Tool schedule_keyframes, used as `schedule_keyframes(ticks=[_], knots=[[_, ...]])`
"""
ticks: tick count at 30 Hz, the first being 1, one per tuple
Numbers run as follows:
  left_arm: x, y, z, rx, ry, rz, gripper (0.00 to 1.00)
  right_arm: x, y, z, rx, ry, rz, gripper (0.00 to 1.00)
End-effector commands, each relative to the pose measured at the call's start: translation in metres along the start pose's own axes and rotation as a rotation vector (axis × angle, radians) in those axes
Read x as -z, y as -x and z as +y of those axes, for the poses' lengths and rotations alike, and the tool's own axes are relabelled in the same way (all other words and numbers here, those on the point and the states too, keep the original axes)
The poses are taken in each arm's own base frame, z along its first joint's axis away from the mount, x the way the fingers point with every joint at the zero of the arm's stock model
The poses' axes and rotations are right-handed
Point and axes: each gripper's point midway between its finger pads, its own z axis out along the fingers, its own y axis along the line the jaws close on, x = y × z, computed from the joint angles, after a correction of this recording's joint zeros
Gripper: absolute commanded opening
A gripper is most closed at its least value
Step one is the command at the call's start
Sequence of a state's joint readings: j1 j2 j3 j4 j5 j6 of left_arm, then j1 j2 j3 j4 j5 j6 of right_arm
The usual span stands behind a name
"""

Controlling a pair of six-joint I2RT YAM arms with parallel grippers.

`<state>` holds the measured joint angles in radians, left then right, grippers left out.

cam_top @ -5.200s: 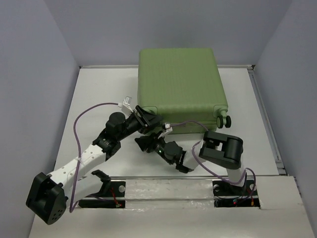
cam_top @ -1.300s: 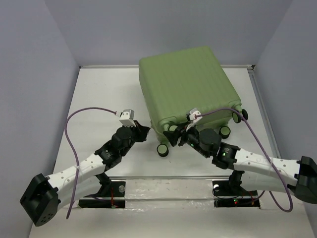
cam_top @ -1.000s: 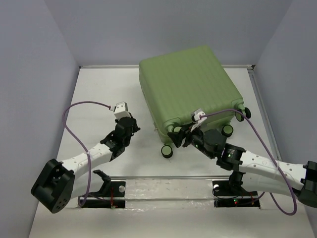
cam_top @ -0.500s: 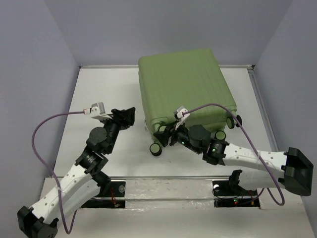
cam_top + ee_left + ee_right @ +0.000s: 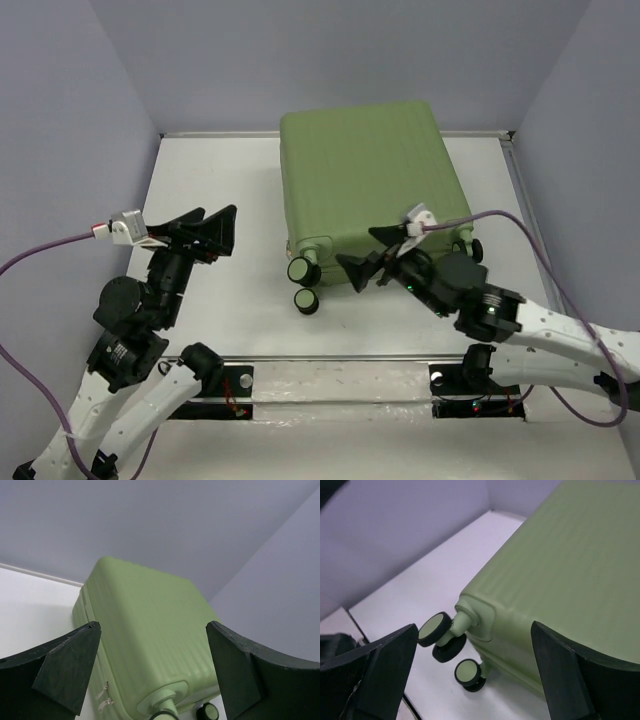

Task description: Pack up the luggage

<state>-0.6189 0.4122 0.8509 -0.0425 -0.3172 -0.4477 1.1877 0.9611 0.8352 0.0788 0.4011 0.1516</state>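
The luggage (image 5: 365,175), a light-green ribbed hard-shell suitcase, lies shut and flat at the back centre of the white table. Its caster wheels (image 5: 301,270) point toward the near edge. My left gripper (image 5: 205,232) is open and empty, raised to the left of the suitcase and clear of it. In the left wrist view the luggage (image 5: 150,600) fills the gap of the left gripper (image 5: 152,627). My right gripper (image 5: 368,255) is open and empty, just above the suitcase's near edge. The right wrist view shows the right gripper (image 5: 474,626), the shell (image 5: 560,565) and two wheels (image 5: 434,628).
Grey walls close in the table on three sides, with a raised rim (image 5: 220,133) along the back. A metal rail (image 5: 330,375) runs along the near edge by the arm bases. Purple cables (image 5: 520,225) loop from both wrists. Zipper pulls (image 5: 102,695) hang on the suitcase's left side.
The left arm has pulled back to the left and risen away from the suitcase. The right gripper has shifted right along the near edge. The suitcase has turned back to nearly square.
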Motion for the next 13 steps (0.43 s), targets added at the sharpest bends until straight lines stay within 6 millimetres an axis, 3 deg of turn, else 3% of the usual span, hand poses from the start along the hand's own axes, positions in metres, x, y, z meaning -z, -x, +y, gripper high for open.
schedule_keyframes(ticks=[1,2,6,9,13], knots=[[0.013,0.009,0.010,-0.099,0.025,-0.010,0.99,0.069,0.081,-0.052,-0.029,-0.165,-0.244,1.00],[0.014,0.011,0.012,-0.112,0.030,-0.018,0.99,0.093,0.095,-0.067,-0.056,-0.199,-0.308,1.00],[0.017,0.012,0.019,-0.130,0.048,-0.040,0.99,0.136,0.109,-0.105,-0.139,-0.328,-0.414,1.00],[0.015,0.007,0.020,-0.132,0.040,-0.040,0.99,0.144,0.098,-0.120,-0.187,-0.392,-0.426,1.00],[0.009,-0.002,0.020,-0.135,0.036,-0.020,0.99,0.131,0.081,-0.123,-0.151,-0.448,-0.374,1.00]])
